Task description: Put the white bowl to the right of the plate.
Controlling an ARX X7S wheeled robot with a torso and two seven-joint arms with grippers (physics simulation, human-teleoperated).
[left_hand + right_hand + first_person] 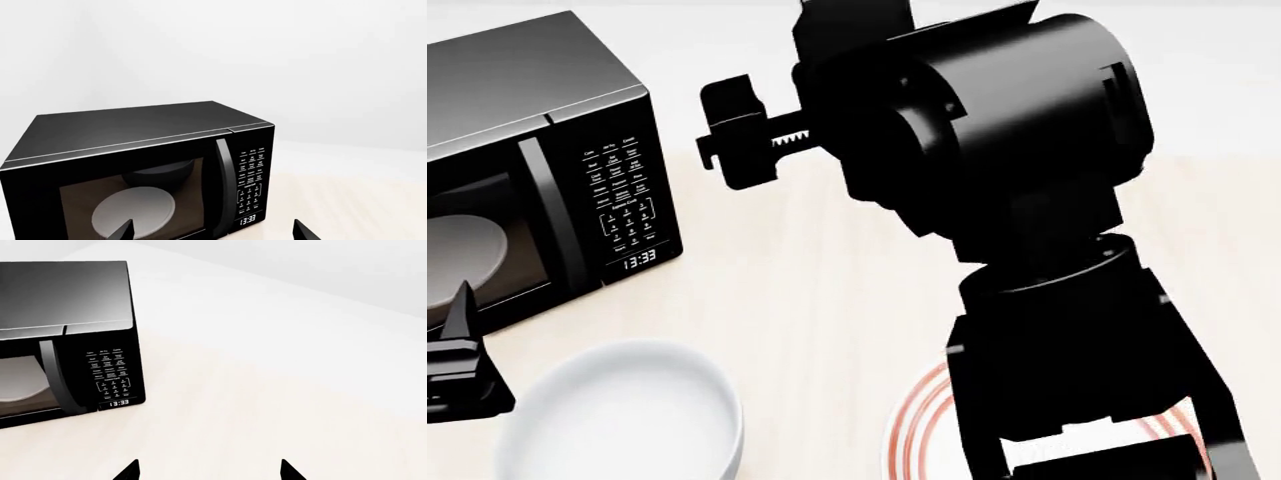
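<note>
The white bowl [621, 415] sits on the table at the bottom left of the head view, cut by the frame edge. The plate [910, 430] with red rings lies to its right, mostly hidden under my right arm. My left gripper [457, 335] is just left of the bowl, in front of the microwave; in the left wrist view [213, 232] its fingertips stand wide apart, open and empty. My right gripper [747, 125] is raised above the table beyond the bowl; in the right wrist view [208, 472] it is open and empty. Neither wrist view shows the bowl or the plate.
A black microwave [534, 150] with its door shut stands at the back left; it also shows in the left wrist view [133, 145] and the right wrist view [67, 315]. A pale disc [133, 212] lies inside it. The light wooden table [814, 300] runs right of it.
</note>
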